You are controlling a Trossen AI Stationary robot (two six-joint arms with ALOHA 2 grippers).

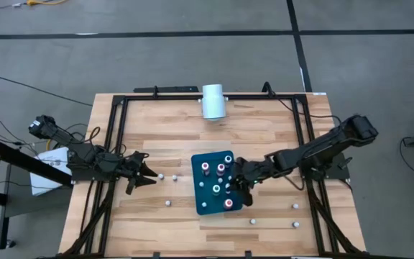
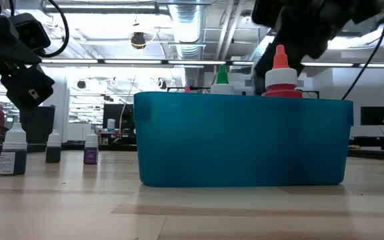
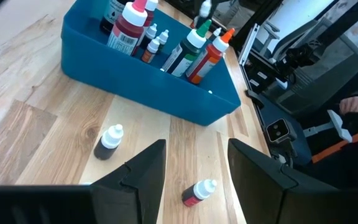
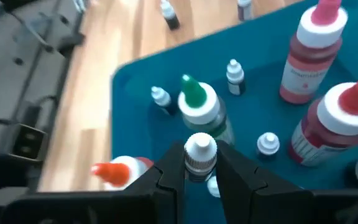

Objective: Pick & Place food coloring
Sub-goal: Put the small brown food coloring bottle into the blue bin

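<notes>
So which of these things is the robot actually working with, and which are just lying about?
Part of the job:
- small bottle, pinched in the right gripper over the tray
- bottles in the teal tray
- loose bottles on the table
- left gripper, open, near two of them

Just lying about:
- white cylinder at the table's far edge
- white paper beside the left arm

High view straight down; low view level at tabletop; wrist views close; all share teal tray [image 1: 201, 205].

Tray [image 1: 201, 203] sitting mid-table, several bottles [image 1: 220, 169] standing inside. Small bottles [image 1: 161, 176] lying scattered on table [image 1: 264, 129] left and right of tray. Cylinder [image 1: 213, 101] resting behind tray, apparently at table's far edge.
</notes>
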